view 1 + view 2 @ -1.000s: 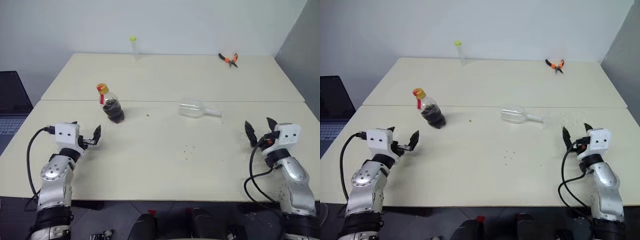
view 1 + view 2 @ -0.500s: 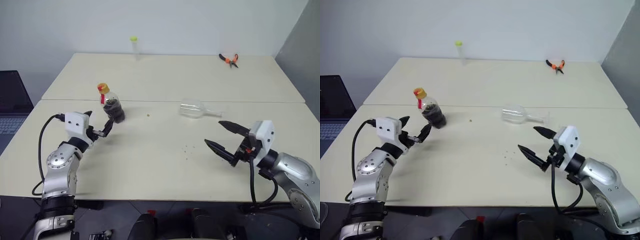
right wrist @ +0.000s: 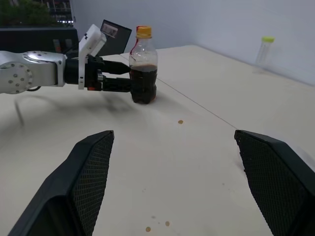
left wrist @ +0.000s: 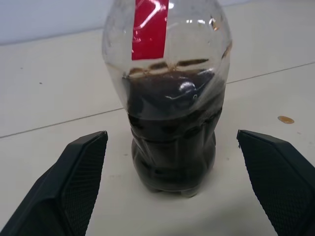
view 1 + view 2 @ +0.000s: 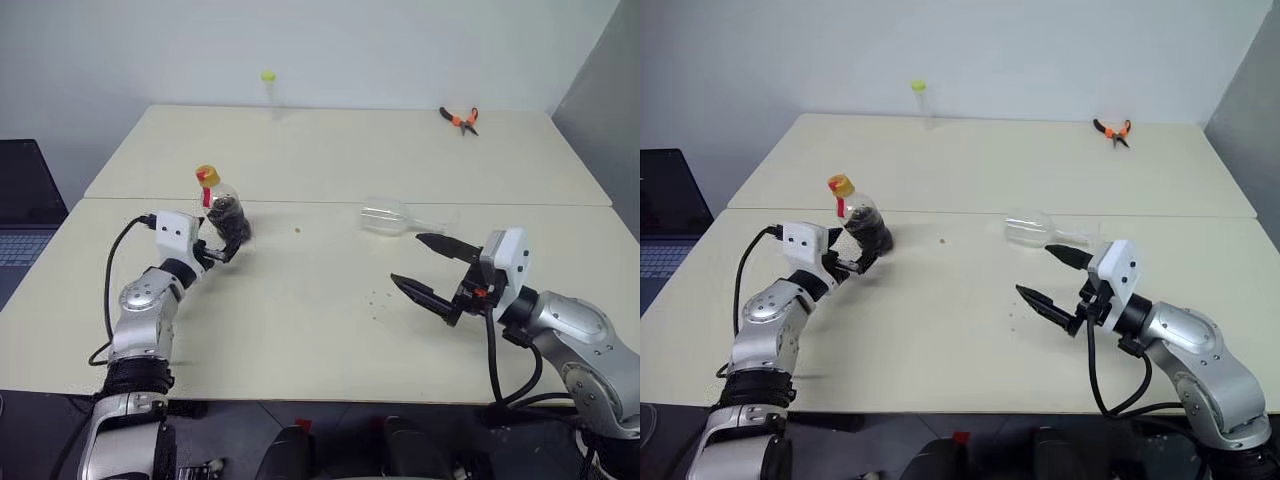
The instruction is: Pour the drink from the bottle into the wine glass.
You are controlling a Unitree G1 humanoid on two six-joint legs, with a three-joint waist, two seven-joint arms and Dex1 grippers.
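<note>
My left gripper (image 4: 170,162) stands wide open, one finger each side of the bottle (image 4: 170,98), to grasp it

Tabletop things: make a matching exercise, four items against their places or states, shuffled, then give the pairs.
1. bottle
2. wine glass
3. pliers
4. thin tube

A. lying on its side, mid-table
B. upright at the far edge, yellow-green cap
C. far right part of the table, orange handles
D. upright between the open left gripper's fingers

Pairs: 1-D, 2-A, 3-C, 4-B
</note>
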